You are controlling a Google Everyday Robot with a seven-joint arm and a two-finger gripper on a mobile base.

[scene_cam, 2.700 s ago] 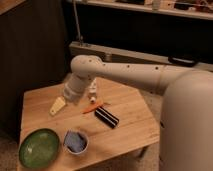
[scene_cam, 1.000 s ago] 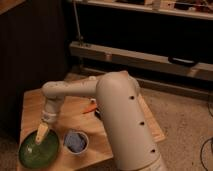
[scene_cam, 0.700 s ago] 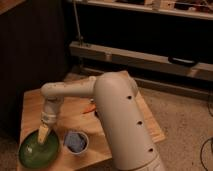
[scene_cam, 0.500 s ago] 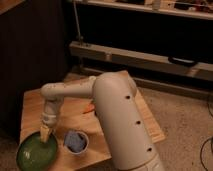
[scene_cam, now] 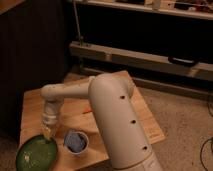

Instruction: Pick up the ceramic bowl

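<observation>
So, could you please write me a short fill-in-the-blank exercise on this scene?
1. The gripper is at the rim of the ____ bowl.
2. The white cup holds something ____.
3. The cup sits to the ____ of the bowl in the picture.
4. Both stand on a ____ table.

Missing words: green; blue; right; wooden

At lower left of the frame, we are holding our gripper (scene_cam: 47,133) down at the far rim of the ceramic bowl (scene_cam: 36,154), which is sitting on the wooden table (scene_cam: 35,107)'s near corner, just beside a small white cup (scene_cam: 76,142) with blue contents.
</observation>
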